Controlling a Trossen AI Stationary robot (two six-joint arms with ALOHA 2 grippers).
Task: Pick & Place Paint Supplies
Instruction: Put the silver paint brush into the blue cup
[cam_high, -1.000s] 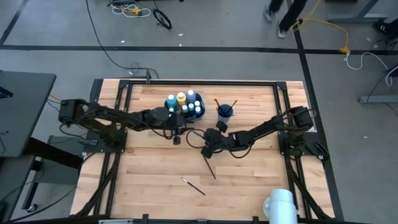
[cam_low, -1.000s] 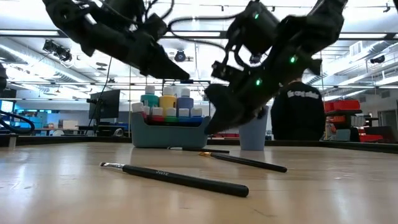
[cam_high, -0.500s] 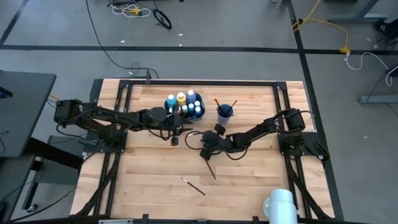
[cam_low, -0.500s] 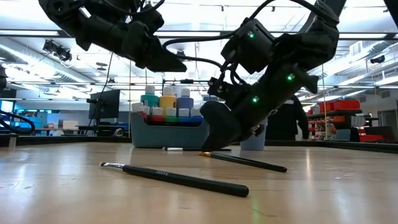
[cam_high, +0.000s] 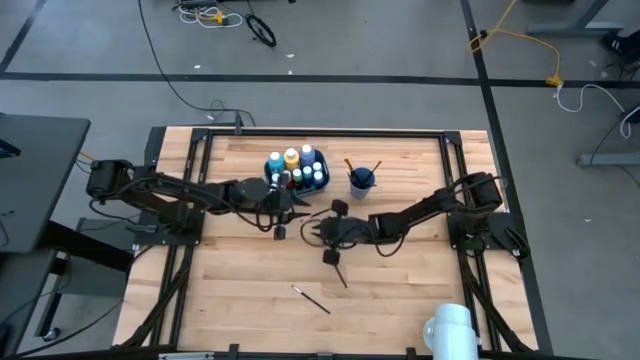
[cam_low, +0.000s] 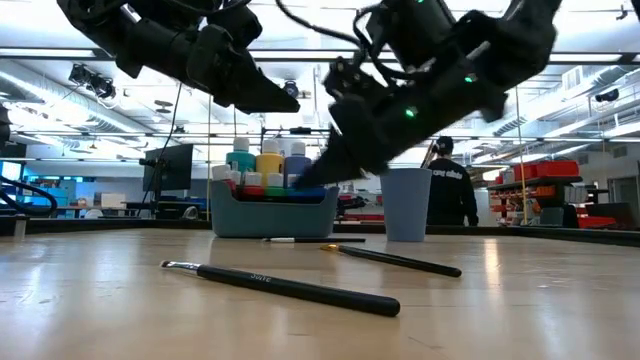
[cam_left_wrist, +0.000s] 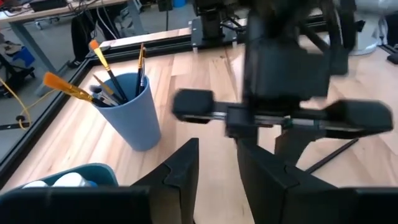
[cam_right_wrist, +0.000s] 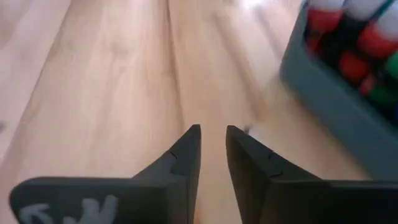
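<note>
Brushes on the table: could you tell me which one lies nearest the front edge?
The small dark-handled brush, alone toward the front; the long dark brush lies nearer the right hand.

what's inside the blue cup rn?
The blue cup holds several paintbrushes, bristle ends up, two with orange tips. Their lower handles are hidden by the cup wall.

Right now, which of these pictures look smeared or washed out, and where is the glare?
Left wrist view: the other arm is motion-smeared, while the blue cup stays crisp. Right wrist view: the bin of paint bottles is soft and streaked. Low view: bright ceiling lights behind leave both arms as dark silhouettes, and the table shows a pale sheen. High view: evenly lit, no glare.
</note>
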